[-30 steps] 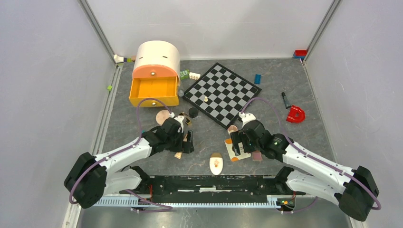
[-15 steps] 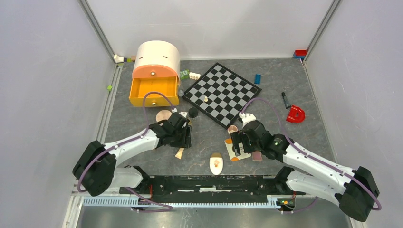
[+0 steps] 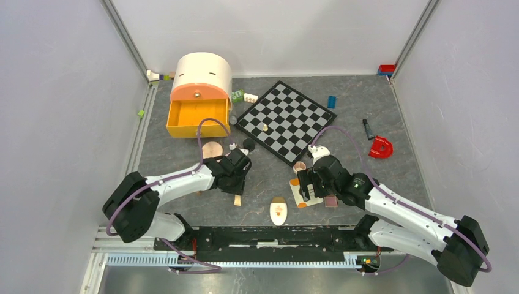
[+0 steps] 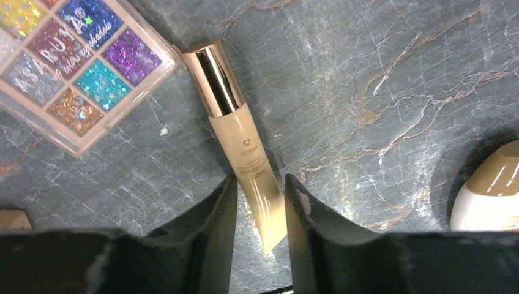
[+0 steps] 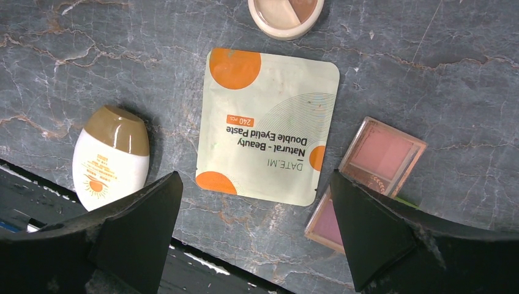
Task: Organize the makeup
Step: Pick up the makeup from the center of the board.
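A cream tube with a gold cap (image 4: 235, 131) lies flat on the table between the fingers of my left gripper (image 4: 260, 190). The jaws stand narrow around its flat end, with slivers of table still showing beside it. The glitter eyeshadow palette (image 4: 67, 67) lies just past the cap. My right gripper (image 5: 254, 177) hangs wide open over the near edge of the white-orange sachet (image 5: 269, 122). The cream oval (image 5: 110, 156) is to its left, the pink blush palette (image 5: 376, 165) to its right, and a small two-tone pot (image 5: 286, 12) beyond. The round peach compact (image 3: 212, 149) lies near the drawer.
An orange drawer box (image 3: 199, 116) stands open at the back left, beside the chessboard (image 3: 286, 119). A black cap-like piece (image 3: 248, 144) lies between them. A red piece (image 3: 380, 147) and a dark tube (image 3: 368, 128) lie at the right; toy bricks (image 3: 245, 96) lie along the back.
My left hand has turned a little and its jaws have narrowed from wide open to close around the cream tube. The right arm has not moved.
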